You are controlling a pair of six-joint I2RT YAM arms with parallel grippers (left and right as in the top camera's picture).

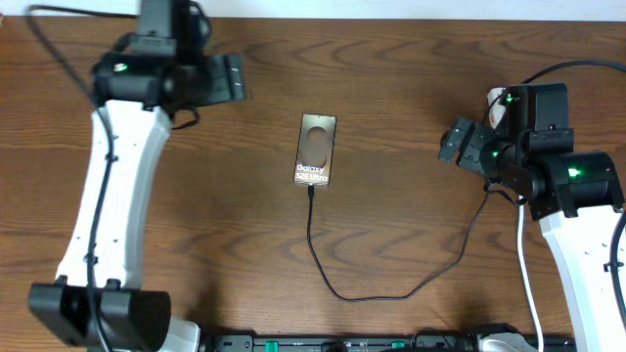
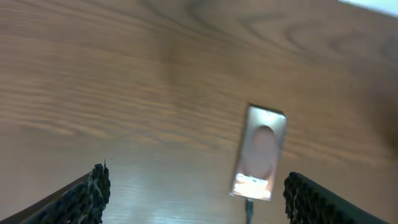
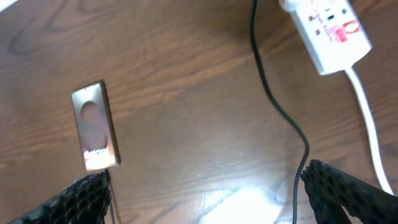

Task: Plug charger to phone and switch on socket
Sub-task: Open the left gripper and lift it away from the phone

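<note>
The phone (image 1: 316,150) lies flat at the table's middle, a silver-grey slab with white lettering, also seen in the left wrist view (image 2: 261,152) and the right wrist view (image 3: 95,124). The charger (image 1: 337,290), a thin black cable, meets the phone's near edge, loops forward and runs right under the right arm. The white socket (image 3: 326,28) lies at the far right; overhead only a sliver (image 1: 499,99) shows. My left gripper (image 1: 233,76) hangs open far left of the phone, nothing between its fingers (image 2: 87,196). My right gripper (image 1: 451,145) is open and empty right of the phone.
The socket's white cord (image 3: 367,118) trails toward the front right (image 1: 525,279). A black rail (image 1: 342,342) with the arm bases runs along the front edge. Bare wood (image 1: 225,215) lies between the phone and the left arm.
</note>
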